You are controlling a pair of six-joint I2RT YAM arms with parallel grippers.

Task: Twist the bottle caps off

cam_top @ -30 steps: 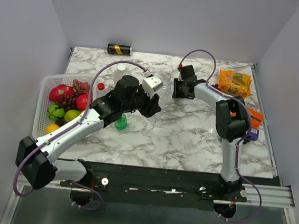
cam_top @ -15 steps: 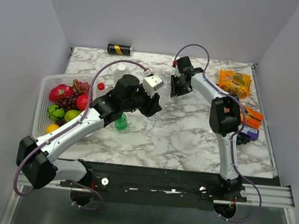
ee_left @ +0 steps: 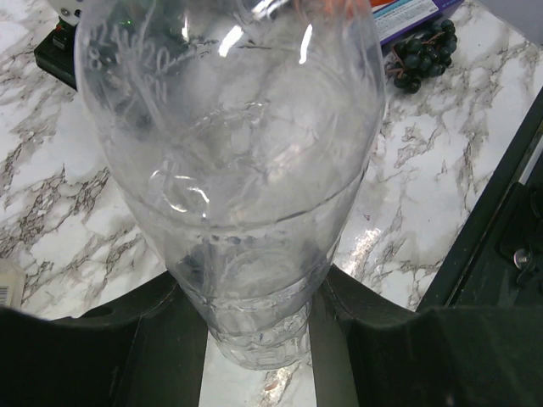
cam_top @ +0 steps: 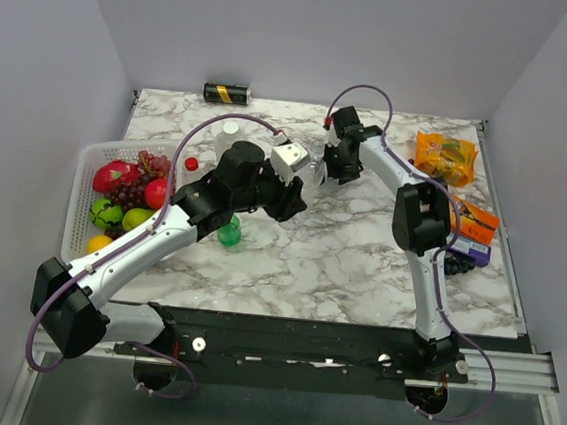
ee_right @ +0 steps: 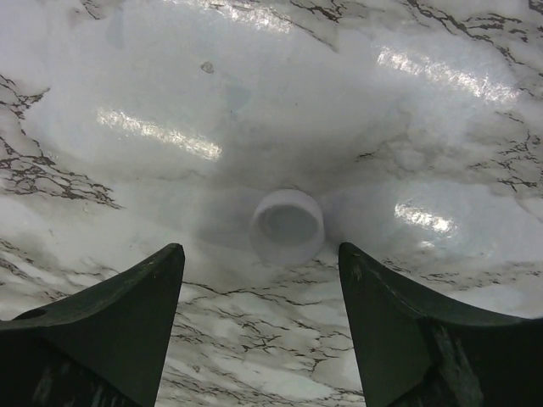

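White cap (ee_right: 287, 225) lies loose on the tabletop (cam_top: 359, 260) toward its far edge, under the right gripper (ee_right: 259, 250), just opened wide and empty, so the clear bottle (ee_left: 229, 153) clamped in the left gripper (ee_left: 254, 339) looks uncapped.

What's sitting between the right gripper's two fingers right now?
A small white cap, touching neither finger of the open right gripper, with the marble table beneath it. The right wrist view shows it.

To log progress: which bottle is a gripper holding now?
The large clear bottle, clamped in the left gripper; the small green bottle and the white-capped clear bottle stand free.
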